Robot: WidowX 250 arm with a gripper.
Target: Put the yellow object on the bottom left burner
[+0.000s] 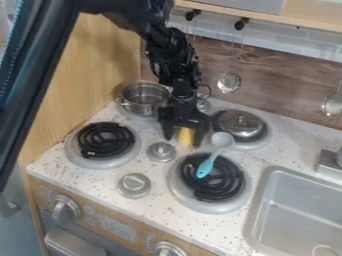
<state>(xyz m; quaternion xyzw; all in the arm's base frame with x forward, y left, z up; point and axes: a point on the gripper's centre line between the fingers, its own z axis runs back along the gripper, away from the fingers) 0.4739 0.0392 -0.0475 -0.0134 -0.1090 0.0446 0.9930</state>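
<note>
The yellow object [186, 136] is sitting between the two sides of the black claw [184, 138], near the middle of the stove top. Its longer side seems to be running up and down the view, from the wooden back wall [267, 80] toward the front of the bench [93, 182] — only slightly longer than it is wide. Both the top and bottom ends are looking blunt, so which end is leading I cannot tell.

The claw is hanging downward, its fingers standing apart, one on either side of the yellow object; whether either is touching it I cannot tell. Whether the object is resting on the bench or hanging above it is also staying unclear.

The front left burner [105, 140] is lying to the left of the object, well apart from it. A small silver knob [161, 151] is showing just to the object's lower left. A blue-handled spoon [206, 167] is lying partly over the front right burner [211, 177], its grey bowl pointing up and to the right. A metal pot [143, 100] is standing behind, to the left, and a round metal lid [241, 123] is covering the back right burner [256, 143].
</note>
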